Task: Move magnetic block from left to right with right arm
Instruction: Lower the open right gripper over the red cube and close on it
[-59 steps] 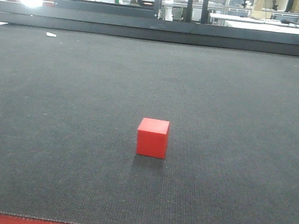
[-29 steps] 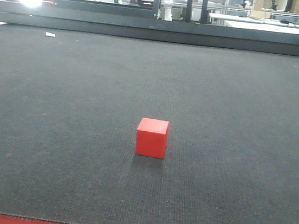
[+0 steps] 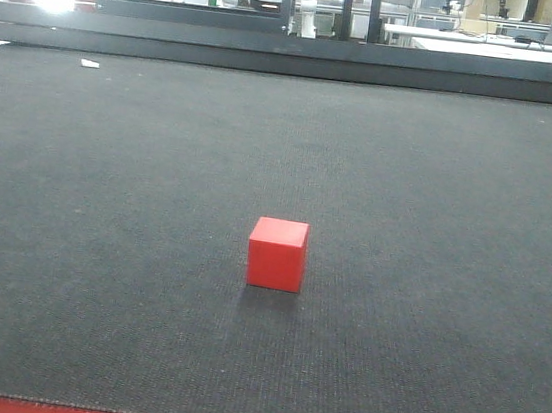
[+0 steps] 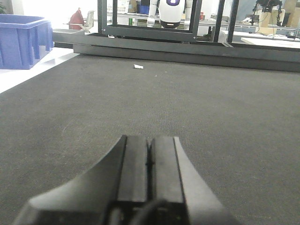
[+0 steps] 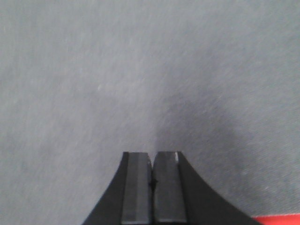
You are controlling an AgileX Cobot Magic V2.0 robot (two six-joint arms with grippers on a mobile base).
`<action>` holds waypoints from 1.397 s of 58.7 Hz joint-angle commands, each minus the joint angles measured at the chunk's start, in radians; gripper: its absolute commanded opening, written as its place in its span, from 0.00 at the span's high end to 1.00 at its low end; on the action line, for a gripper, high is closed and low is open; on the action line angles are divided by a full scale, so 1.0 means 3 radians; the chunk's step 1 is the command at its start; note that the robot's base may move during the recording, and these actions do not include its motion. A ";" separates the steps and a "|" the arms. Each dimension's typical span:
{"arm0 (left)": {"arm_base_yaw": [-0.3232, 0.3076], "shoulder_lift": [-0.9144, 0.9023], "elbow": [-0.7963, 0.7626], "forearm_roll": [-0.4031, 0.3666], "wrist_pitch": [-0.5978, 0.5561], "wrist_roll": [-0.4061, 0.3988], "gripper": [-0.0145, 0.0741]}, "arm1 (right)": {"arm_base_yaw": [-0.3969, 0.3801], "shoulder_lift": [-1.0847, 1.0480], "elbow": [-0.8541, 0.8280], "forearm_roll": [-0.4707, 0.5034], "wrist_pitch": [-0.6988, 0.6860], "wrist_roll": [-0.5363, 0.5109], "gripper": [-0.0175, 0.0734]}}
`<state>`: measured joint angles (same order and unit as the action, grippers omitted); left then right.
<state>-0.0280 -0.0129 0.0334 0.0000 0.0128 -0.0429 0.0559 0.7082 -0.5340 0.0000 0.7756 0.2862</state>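
Magnetic block: the red cube (image 3: 276,253) sits flat on the dark woven mat (image 3: 440,186), near the middle of the front view and toward its near edge. Nothing touches it.
Right gripper: the right gripper (image 5: 151,157) has its jaws pressed together with nothing between them. It hangs over bare mat, with a red strip (image 5: 276,219) of the table edge at the lower right of its view. The cube does not show in this view.
Left gripper: the left gripper (image 4: 150,140) is closed on nothing and well above the mat, facing the far rail. A blue bin (image 4: 23,40) stands off to one side and a small white scrap (image 4: 138,66) lies far ahead.
Done so far: by my reading, nothing – the cube is ungrasped and neither arm shows in the front view.
Left to do: the whole task – the right arm must find the cube, spread its jaws, close on it, carry it to the right side and let go.
Uncertain: how far the right gripper is from the cube; no single view shows both.
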 commanded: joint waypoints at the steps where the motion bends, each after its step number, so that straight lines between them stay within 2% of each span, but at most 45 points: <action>1: 0.0001 -0.0045 0.0025 0.0000 -0.0293 -0.0015 0.97 | 0.0156 0.0170 -0.0209 -0.0044 -0.0062 0.0028 0.74; 7: 0.0001 -0.0045 0.0025 0.0000 -0.0293 -0.0015 0.97 | 0.0351 0.0375 -0.0318 -0.0037 0.0015 0.0052 0.74; 14: 0.0001 -0.0045 0.0025 0.0000 -0.0293 -0.0015 0.97 | 0.0562 0.0628 -0.0455 0.0000 0.0036 0.0288 0.71; 19: 0.0001 -0.0045 0.0025 0.0000 -0.0293 -0.0015 0.97 | 0.0715 0.0778 -0.0550 0.0000 0.0014 0.0492 0.58; 20: 0.0001 -0.0045 0.0025 0.0000 -0.0293 -0.0015 0.97 | 0.0768 0.0823 -0.0583 0.0000 0.0008 0.0573 0.50; 27: 0.0001 -0.0045 0.0025 0.0000 -0.0293 -0.0015 0.97 | 0.1003 0.1042 -0.0748 0.0000 0.0110 0.1136 0.22; 32: 0.0001 -0.0045 0.0025 0.0000 -0.0293 -0.0015 0.97 | 0.1159 0.1235 -0.0920 0.0000 0.0311 0.1572 0.11; 36: 0.0001 -0.0045 0.0025 0.0000 -0.0293 -0.0015 0.97 | 0.1324 0.1380 -0.1048 -0.0020 0.0405 0.1712 0.13; 42: 0.0001 -0.0045 0.0025 0.0000 -0.0293 -0.0015 0.97 | 0.1587 0.1626 -0.1256 -0.0023 0.0402 0.1730 0.13; 50: 0.0001 -0.0045 0.0025 0.0000 -0.0293 -0.0015 0.97 | 0.1782 0.2083 -0.1641 -0.0023 0.0402 0.1777 0.13; 82: 0.0001 -0.0045 0.0025 0.0000 -0.0293 -0.0015 0.97 | 0.2147 0.3707 -0.3514 0.0000 0.1058 0.1780 0.13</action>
<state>-0.0280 -0.0129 0.0334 0.0000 0.0128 -0.0429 0.6809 1.8163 -1.4826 0.0067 1.0721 0.8181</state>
